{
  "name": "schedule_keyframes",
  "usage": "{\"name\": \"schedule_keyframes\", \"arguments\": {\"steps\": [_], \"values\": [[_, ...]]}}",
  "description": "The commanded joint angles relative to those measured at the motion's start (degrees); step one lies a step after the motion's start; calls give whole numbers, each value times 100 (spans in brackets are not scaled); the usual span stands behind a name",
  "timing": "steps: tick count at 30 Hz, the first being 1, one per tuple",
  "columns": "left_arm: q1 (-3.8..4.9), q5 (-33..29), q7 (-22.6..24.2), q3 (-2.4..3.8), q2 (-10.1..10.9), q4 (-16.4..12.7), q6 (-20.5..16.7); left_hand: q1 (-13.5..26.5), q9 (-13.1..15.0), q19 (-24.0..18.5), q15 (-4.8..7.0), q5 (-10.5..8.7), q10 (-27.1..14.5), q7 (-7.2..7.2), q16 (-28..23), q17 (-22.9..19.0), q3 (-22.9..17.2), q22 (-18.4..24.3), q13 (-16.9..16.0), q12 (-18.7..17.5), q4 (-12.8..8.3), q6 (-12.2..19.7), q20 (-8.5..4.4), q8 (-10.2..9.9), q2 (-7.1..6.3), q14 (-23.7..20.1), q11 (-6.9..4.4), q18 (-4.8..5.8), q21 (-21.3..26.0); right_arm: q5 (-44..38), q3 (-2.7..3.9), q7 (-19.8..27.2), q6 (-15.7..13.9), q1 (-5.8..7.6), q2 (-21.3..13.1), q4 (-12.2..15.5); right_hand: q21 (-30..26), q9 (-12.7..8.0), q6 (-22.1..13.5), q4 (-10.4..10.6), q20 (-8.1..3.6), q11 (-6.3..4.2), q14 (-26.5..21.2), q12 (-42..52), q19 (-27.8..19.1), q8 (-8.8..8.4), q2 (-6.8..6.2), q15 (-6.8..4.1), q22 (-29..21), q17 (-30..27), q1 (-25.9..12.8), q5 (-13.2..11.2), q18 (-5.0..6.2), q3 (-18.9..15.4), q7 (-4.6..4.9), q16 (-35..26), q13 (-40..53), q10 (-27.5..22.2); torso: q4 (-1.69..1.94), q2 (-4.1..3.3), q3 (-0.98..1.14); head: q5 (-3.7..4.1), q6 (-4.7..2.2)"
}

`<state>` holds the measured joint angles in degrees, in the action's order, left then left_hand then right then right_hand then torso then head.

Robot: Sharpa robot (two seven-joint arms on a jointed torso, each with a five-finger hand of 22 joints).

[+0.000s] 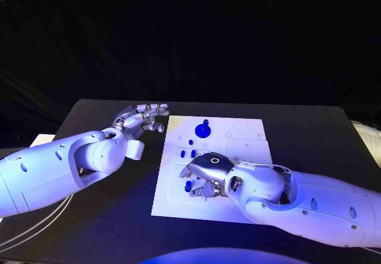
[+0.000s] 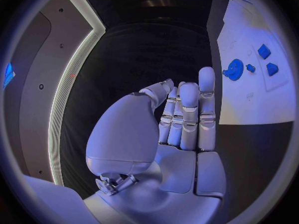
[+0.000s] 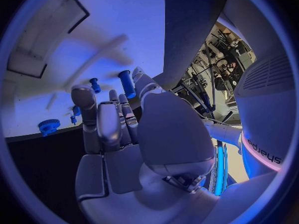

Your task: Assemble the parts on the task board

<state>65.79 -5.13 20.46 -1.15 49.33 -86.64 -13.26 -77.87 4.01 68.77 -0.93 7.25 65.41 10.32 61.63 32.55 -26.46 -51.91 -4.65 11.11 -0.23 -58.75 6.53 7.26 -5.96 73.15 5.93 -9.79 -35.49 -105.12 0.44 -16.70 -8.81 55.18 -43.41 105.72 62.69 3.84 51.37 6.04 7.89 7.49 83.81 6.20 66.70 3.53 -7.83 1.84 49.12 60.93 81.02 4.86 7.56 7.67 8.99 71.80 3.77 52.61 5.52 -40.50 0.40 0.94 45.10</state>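
Note:
The white task board [image 1: 248, 157] lies mid-table. A blue gear [image 1: 203, 131] sits near its far edge, with small blue parts [image 1: 187, 153] just in front of it. My right hand [image 1: 208, 171] hangs over the board's near left part. In the right wrist view its thumb and fingers are open beside a blue peg [image 3: 126, 83] upright on the board [image 3: 93, 30]; the peg [image 1: 188, 186] shows under the fingers in the head view. My left hand [image 1: 143, 117] hovers off the board's far left corner, fingers straight and holding nothing.
The left wrist view shows the gear [image 2: 234, 68] and two blue blocks [image 2: 268, 58] on the board [image 2: 249, 99]. Beyond the right hand's fingers stand a small blue peg [image 3: 94, 84] and the gear [image 3: 49, 126]. Black table [image 1: 111, 220] surrounds the board.

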Motion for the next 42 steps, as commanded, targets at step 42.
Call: {"name": "schedule_keyframes", "arguments": {"steps": [42], "values": [[-15,15,5,-32,62,-125,102,-34,-7,16,6,18,-40,-3,-27,-22,23,13,6,28,-11,31,5,42,-19,-51,-7,-63,49,1858,10,-2144,-380,59,-2589,1104,1548,497,996,1064,-465,-677,477,5945,1214,801,486,-495,2172,2111,-994,1542,-328,-1604,-367,1455,6114,2745,-221,137,-25,425,-89]]}}
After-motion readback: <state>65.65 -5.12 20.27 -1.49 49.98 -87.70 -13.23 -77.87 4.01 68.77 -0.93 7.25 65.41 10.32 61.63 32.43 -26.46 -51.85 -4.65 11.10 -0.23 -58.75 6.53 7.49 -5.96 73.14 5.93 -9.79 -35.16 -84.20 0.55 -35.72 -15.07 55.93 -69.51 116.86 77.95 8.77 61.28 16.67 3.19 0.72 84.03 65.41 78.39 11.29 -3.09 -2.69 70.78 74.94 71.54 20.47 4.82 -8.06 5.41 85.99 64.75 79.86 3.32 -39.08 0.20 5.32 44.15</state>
